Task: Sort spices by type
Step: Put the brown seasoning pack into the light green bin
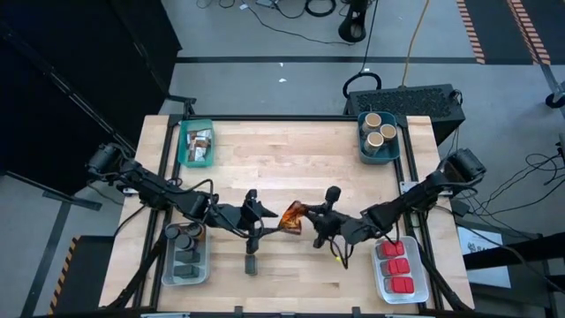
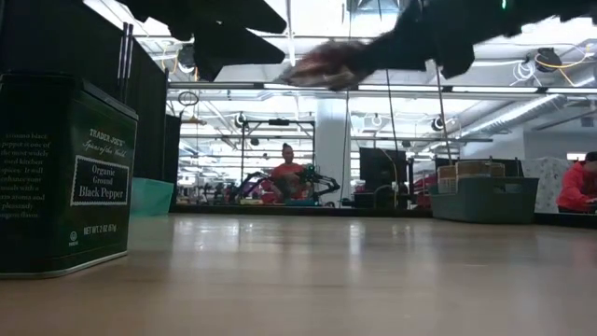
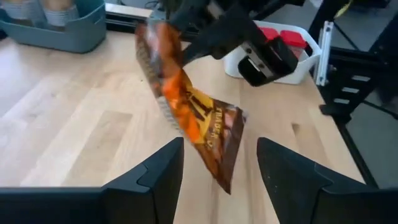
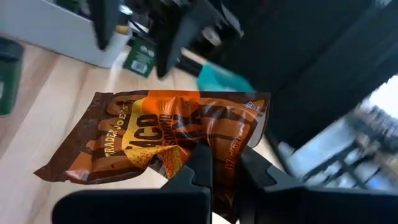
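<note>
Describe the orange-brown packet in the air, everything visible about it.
The packet is a flat, crinkled pouch, glossy like foil or plastic, printed orange and dark brown with pale lettering. It hangs tilted above the wooden table, touching nothing but the right gripper, whose fingers are shut on its edge. The left gripper waits open just in front of its lower corner, not touching it.

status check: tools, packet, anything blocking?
Right tool shut on orange packet, held above mid-table. Left tool open, facing packet, not gripping. Black pepper tin stands on table nearby; nothing between.
</note>
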Motion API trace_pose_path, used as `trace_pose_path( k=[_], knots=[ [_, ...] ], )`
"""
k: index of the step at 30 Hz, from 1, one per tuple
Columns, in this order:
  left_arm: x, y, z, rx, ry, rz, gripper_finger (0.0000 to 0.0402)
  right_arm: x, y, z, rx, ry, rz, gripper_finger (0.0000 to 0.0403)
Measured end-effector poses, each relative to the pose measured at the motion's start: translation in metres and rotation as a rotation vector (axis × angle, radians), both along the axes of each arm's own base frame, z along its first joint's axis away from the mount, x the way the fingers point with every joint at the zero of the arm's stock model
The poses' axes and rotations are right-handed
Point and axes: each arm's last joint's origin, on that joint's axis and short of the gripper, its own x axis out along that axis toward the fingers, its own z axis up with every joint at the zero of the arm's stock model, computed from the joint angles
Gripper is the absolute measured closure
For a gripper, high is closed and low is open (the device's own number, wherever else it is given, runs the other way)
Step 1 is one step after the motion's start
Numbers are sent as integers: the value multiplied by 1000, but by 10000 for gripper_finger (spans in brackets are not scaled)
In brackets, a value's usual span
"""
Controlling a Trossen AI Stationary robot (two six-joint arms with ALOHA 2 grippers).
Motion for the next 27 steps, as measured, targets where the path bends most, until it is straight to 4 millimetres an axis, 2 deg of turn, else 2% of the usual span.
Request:
trace_pose_path(
  k=[6, 9, 17, 27],
  knots=[
    [0, 2, 0, 17, -6, 43, 167, 0, 21, 12, -209, 46, 15, 389],
    [1, 4, 1, 34, -14, 87, 153, -1, 27, 16, -232, 40, 30, 389],
    [4, 5, 4, -35, -35, -43, 146, -2, 29, 18, -271, 41, 19, 389],
    [13, 15, 4, -49, -88, 20, 146, -1, 29, 22, -270, 10, 20, 388]
  ],
)
